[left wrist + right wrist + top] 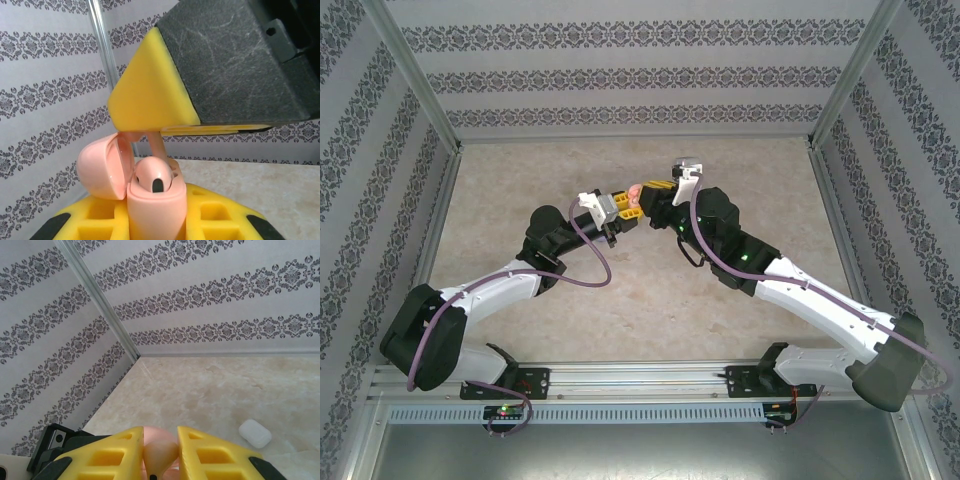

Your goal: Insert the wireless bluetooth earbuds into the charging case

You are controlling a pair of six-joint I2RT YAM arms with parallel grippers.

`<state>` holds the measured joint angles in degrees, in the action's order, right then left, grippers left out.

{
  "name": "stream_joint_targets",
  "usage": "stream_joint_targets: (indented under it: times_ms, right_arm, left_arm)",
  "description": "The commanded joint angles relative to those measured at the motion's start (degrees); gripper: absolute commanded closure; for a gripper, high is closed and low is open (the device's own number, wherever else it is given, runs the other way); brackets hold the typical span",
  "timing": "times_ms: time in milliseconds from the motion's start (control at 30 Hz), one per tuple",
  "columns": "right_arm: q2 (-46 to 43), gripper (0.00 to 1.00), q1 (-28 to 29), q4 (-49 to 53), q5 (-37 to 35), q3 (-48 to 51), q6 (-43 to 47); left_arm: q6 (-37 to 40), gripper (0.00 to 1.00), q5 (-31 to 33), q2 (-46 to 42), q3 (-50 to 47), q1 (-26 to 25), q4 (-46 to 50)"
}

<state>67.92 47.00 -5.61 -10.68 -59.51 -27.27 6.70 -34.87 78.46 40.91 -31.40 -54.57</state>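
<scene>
Here, left pincer [620, 210] clamps one open pink charging case [155, 212] seating one earbud [156, 175]; right pincer [161, 437] pinches another earbud [160, 452]; one white case [255, 434] lies apart.

Clearance at mid-table. My left gripper [159, 227] and right gripper [160, 456] meet tip to tip — each bars the other's way forward. The charging case [155, 205] fills my left jaws, a pale pink earbud [159, 444] my right; the case's open lid [100, 170] blocks one flank. Elsewhere the tabletop [660, 310] lies bare to the walls [620, 80] — save a white case [255, 434], lying apart.
</scene>
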Motion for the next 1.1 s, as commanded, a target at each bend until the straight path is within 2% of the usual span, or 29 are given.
stream_joint_targets:
  times_ms: [0, 533, 767, 1067]
  right_arm:
    - [1.49, 0.76, 0.37, 0.33, 2.31, 1.21, -1.30]
    - [3.80, 0.76, 1.42, 0.77, 3.03, 0.86, -1.37]
    - [2.92, 0.58, 1.35, 2.47, 0.23, -0.76, -1.64]
    - [3.53, 0.52, 0.99, 2.86, -0.85, -3.02, -2.49]
  left_arm:
    - [1.12, 1.00, -1.08, -1.64, 1.82, -1.17, -3.97]
    - [1.15, 1.00, -0.82, -1.87, 1.90, -1.21, -3.83]
    - [1.06, 1.00, -0.99, -1.75, 1.90, -1.30, -3.74]
    - [1.03, 1.00, -1.07, -1.99, 1.49, -1.30, -3.53]
